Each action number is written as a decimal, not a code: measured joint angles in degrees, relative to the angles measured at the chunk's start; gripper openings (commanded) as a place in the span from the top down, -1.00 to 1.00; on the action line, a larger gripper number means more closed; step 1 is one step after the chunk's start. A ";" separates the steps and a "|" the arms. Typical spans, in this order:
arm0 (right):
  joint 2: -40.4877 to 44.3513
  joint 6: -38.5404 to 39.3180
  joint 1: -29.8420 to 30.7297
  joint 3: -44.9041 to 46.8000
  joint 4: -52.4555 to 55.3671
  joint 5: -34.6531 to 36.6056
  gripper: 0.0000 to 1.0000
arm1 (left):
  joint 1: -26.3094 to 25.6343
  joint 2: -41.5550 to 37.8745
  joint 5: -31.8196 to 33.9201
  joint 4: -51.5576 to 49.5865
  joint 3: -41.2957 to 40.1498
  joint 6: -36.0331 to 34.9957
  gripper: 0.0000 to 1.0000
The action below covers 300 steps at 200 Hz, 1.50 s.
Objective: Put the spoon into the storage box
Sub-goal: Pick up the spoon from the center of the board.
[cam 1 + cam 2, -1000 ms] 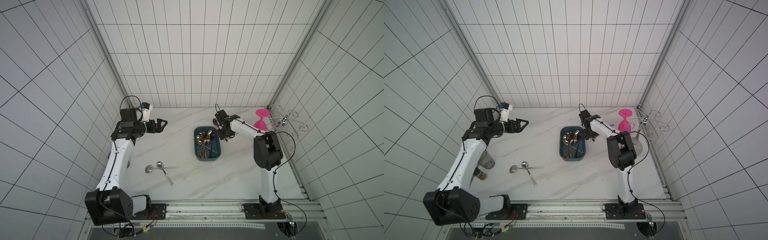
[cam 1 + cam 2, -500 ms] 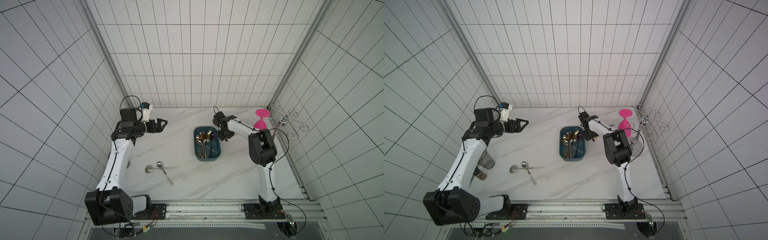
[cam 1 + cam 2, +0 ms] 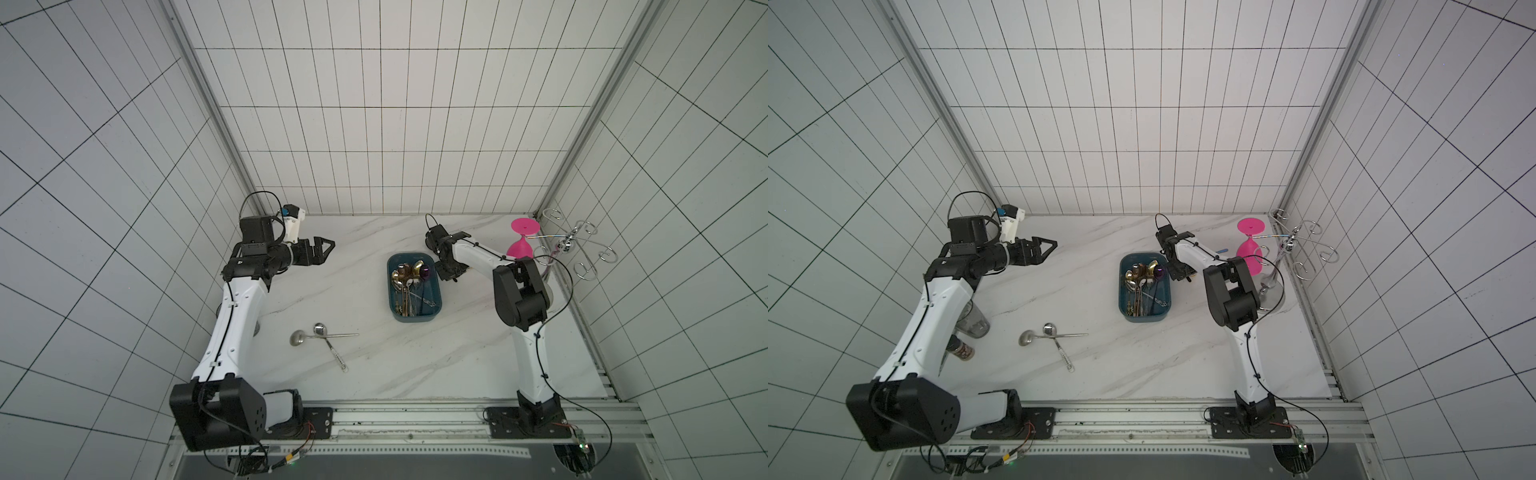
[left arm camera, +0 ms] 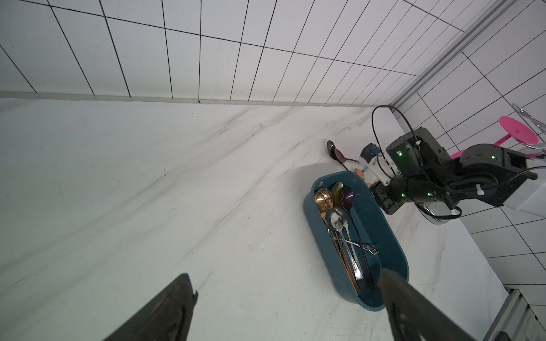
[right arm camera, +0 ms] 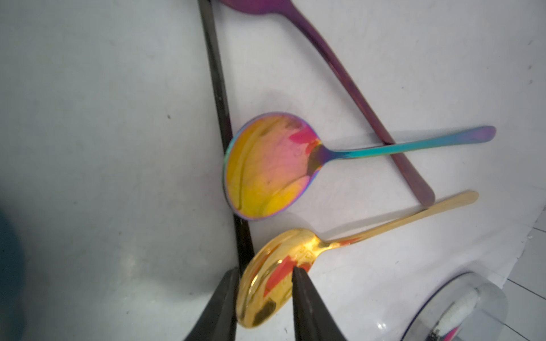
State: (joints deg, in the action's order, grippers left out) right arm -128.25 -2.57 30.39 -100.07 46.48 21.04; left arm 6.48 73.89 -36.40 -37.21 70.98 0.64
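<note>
Since one second ago the elbow of the right arm has come nearer to the back wall, and my right hand [image 3: 452, 277] has gone down to the counter [image 3: 374, 382], just beside the far right corner of the storage box [image 3: 414, 321]. Its fingers [image 5: 307, 301] have come closer together and now stand narrow. In the right wrist view they stand on both sides of the bowl of the gold spoon [image 5: 295, 254]. This spoon lies flat on the counter, outside the box. I cannot tell if the fingers already press it. A rainbow spoon [image 5: 266, 165] and a purple spoon [image 5: 354, 88] lie near it, their handles crossing. My left hand [image 3: 327, 250] has not moved. It hangs wide open above the counter, well apart from the box. Two silver spoons [image 3: 320, 332] lie crossed at the near left.
</note>
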 measured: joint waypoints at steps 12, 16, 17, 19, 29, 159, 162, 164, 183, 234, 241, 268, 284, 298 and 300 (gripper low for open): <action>-0.13 0.11 0.00 0.00 0.09 0.42 0.59 | 0.00 0.00 -0.11 0.02 0.00 0.00 -0.98; -0.17 0.26 0.00 0.00 0.09 0.61 0.63 | 0.00 0.00 -0.11 0.02 0.00 0.00 -0.98; -0.20 0.26 0.00 0.00 0.09 0.63 0.64 | 0.00 0.00 -0.13 0.02 0.00 0.00 -0.98; -0.24 0.22 0.02 0.00 0.11 0.74 0.65 | 0.00 0.00 -0.13 0.02 0.00 0.00 -0.98; -0.42 0.50 0.13 0.00 0.11 1.22 0.74 | 0.00 0.00 -0.13 0.02 0.00 0.00 -0.98; 1.62 2.67 3.37 -1.01 2.95 8.50 1.00 | 0.00 0.00 -0.33 0.13 -0.24 0.00 -0.98; 2.19 2.49 3.39 -1.01 3.17 8.20 1.00 | 0.00 0.00 -0.33 0.13 -0.24 0.00 -0.98; 2.38 2.45 3.39 -1.01 3.26 8.02 1.00 | 0.00 0.00 -0.33 0.13 -0.24 0.00 -0.98; 6.12 1.33 3.45 -1.16 4.48 5.20 1.00 | 0.00 0.00 -0.35 0.13 -0.24 0.00 -0.98; 16.46 -3.48 3.69 -4.59 8.13 -3.02 1.00 | 0.02 0.00 -0.98 0.24 -0.33 0.02 -0.98; 17.59 -4.50 3.74 -5.11 8.48 -4.26 1.00 | 0.02 0.00 -1.62 0.50 -0.50 0.02 -0.98; 21.40 -9.84 3.50 -8.22 9.60 -9.60 1.00 | -0.44 0.00 -5.22 2.38 -1.44 -0.96 -0.98; 22.73 -13.35 3.02 -11.19 10.08 -12.81 1.00 | -2.19 0.02 -6.51 3.13 -1.46 -3.39 -0.98; 23.69 -16.92 2.21 -14.03 10.08 -15.96 1.00 | -4.79 0.09 -7.28 3.85 -1.46 -6.80 -0.98; 23.91 -17.84 2.05 -14.40 9.97 -16.39 1.00 | -5.20 0.11 -7.39 4.00 -1.46 -7.34 -0.97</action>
State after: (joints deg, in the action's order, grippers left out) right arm -104.33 -20.40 32.45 -114.48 56.45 4.64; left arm 1.28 74.00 -43.79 -33.21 69.52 -6.70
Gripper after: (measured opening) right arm 0.047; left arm 0.989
